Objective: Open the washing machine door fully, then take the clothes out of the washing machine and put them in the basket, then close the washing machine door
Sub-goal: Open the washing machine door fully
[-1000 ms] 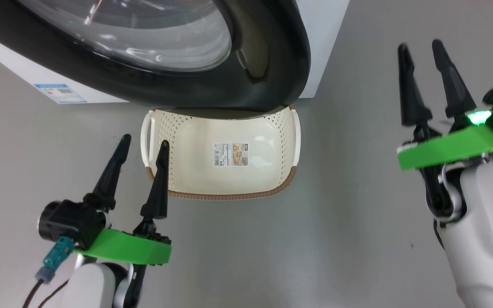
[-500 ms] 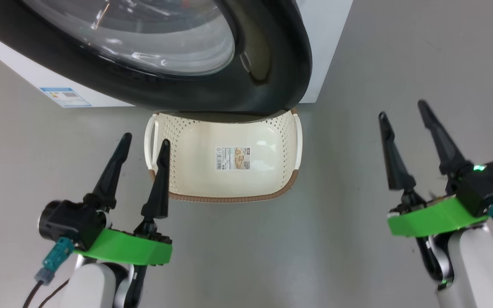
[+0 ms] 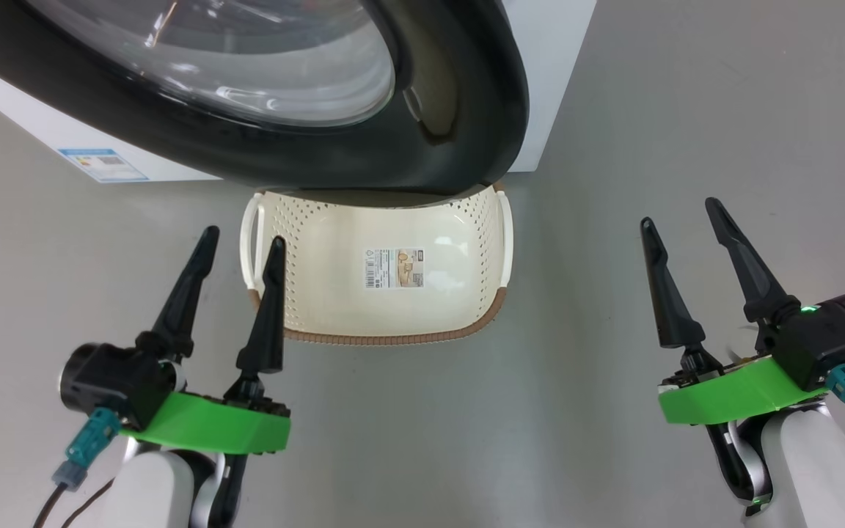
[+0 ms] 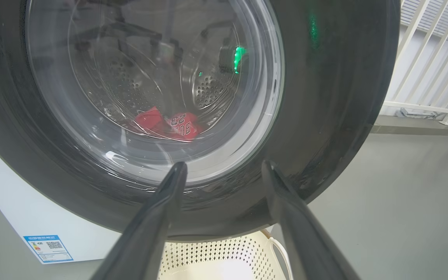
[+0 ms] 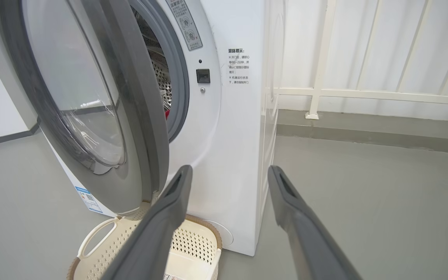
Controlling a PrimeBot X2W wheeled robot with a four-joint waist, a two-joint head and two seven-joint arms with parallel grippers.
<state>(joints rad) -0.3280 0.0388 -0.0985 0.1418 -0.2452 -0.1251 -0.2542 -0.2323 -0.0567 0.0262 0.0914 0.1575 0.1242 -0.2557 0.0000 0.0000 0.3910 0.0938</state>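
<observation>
The washing machine door (image 3: 437,158), black-rimmed with a bulging glass window, stands partly open over the cream basket (image 3: 320,242) on the floor. In the right wrist view the door (image 5: 146,128) hangs ajar from the white washing machine (image 5: 228,155), with the basket (image 5: 103,252) below it. Through the glass in the left wrist view, red clothes (image 4: 169,124) lie in the steel drum, one showing black lettering. My left gripper (image 3: 239,238) is open at the basket's left rim. My right gripper (image 3: 678,211) is open over bare floor to the right. Neither holds anything.
A blue label (image 3: 103,163) marks the machine's lower corner. A white railing (image 5: 364,93) and a low kerb run behind the machine on the right. Grey floor (image 3: 650,110) spreads to the right of the machine and basket.
My right arm has dropped and swung back, its gripper now lower in the head view and level with the left one. The left arm has barely moved.
</observation>
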